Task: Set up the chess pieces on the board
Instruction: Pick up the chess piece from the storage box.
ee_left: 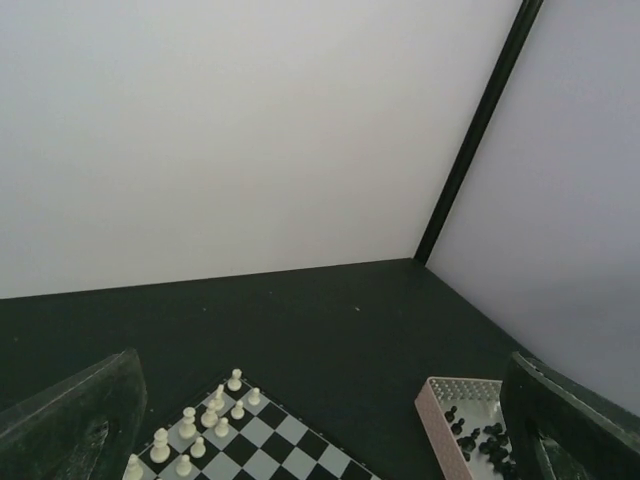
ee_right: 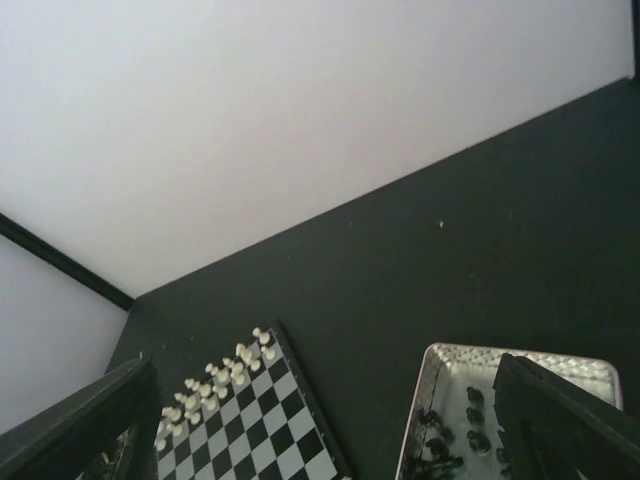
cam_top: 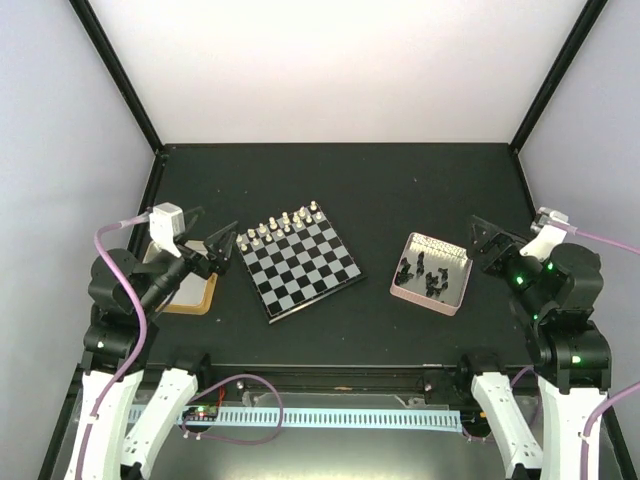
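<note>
The board [cam_top: 310,270] lies turned at an angle in the middle of the table. Several white chess pieces [cam_top: 285,226] stand in two rows along its far edge. Several black chess pieces [cam_top: 425,270] lie loose in a pink-rimmed tray [cam_top: 428,299] to the board's right. My left gripper [cam_top: 213,233] hovers open just left of the board, with nothing between its fingers. My right gripper [cam_top: 483,245] hangs open just right of the tray, also holding nothing. The left wrist view shows the white pieces [ee_left: 200,420] and the tray [ee_left: 440,425]. The right wrist view shows the board [ee_right: 255,435] and the black pieces [ee_right: 455,430].
A tan-rimmed tray [cam_top: 195,302] lies under my left arm at the table's left side. Black frame posts rise at the far corners. A cable rail runs along the near edge between the arm bases.
</note>
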